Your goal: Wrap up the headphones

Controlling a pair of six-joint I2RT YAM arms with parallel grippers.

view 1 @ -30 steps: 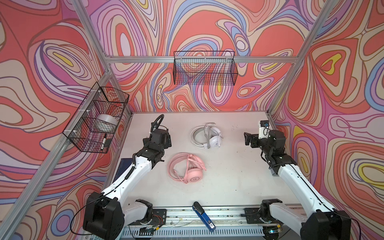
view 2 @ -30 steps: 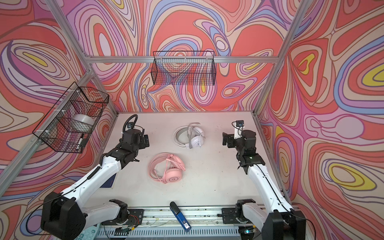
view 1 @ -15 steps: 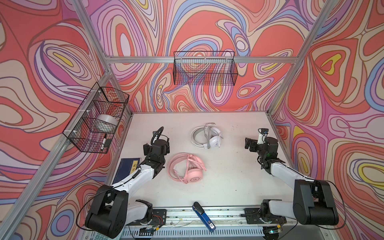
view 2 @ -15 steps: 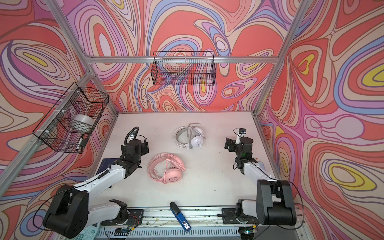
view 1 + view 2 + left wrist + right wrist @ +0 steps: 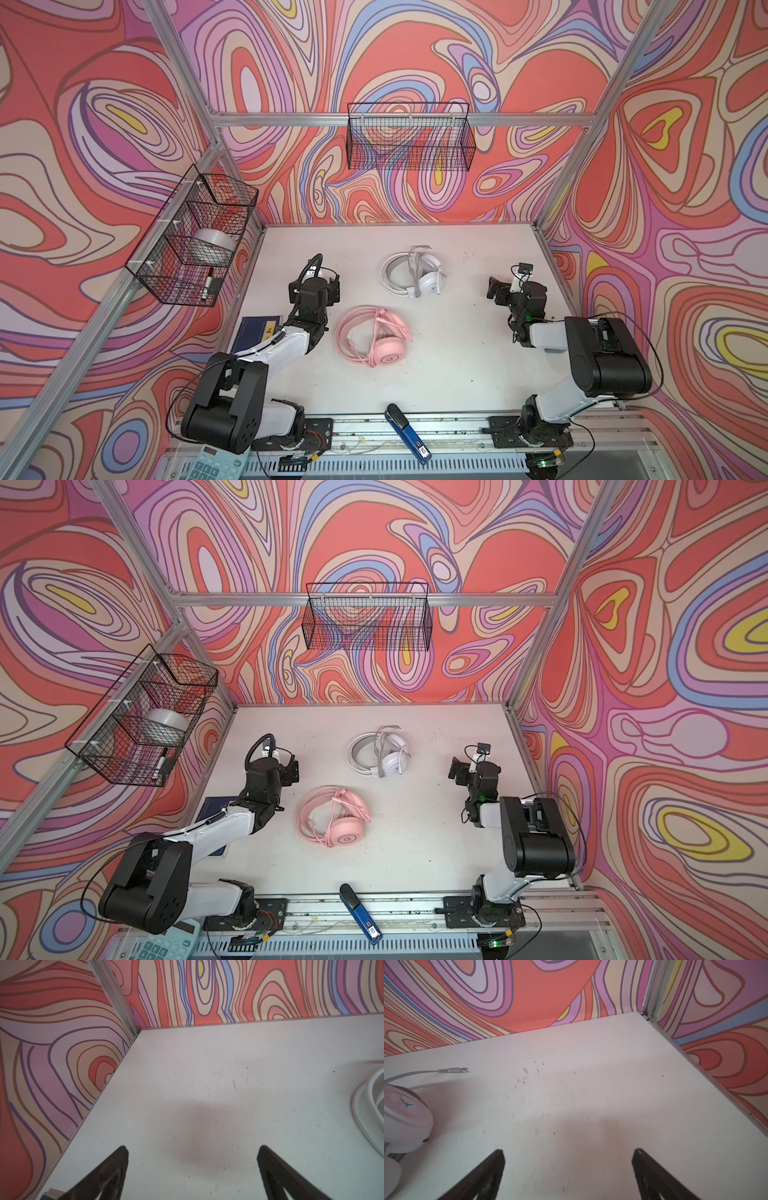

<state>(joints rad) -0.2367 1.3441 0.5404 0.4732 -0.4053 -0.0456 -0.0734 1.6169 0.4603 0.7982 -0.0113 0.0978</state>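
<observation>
My left fingers (image 5: 108, 1174) are spread wide with only bare tabletop (image 5: 207, 1084) between them; the white headphones' band curves in at the edge of that wrist view. My right fingers (image 5: 652, 1174) are released too, gripping nothing.

In both top views each arm sits low near its own side wall, the right one well apart from both headsets.

The white headphones (image 5: 411, 274) lie flat toward the far middle. The long axis runs side to side, with the band bowing toward my left arm and the earcups toward my right. The grey cable crosses the band, and its jack plug (image 5: 464, 1069) lies loose on the tabletop.

The pink headphones (image 5: 374, 336) lie flat nearer me, just beside the left arm's wrist and apart from the fingers. The axis is slanted: the band bows left and away, and an earcup (image 5: 345, 837) faces up at the near right. The pink cable is looped loosely over the band.
</observation>
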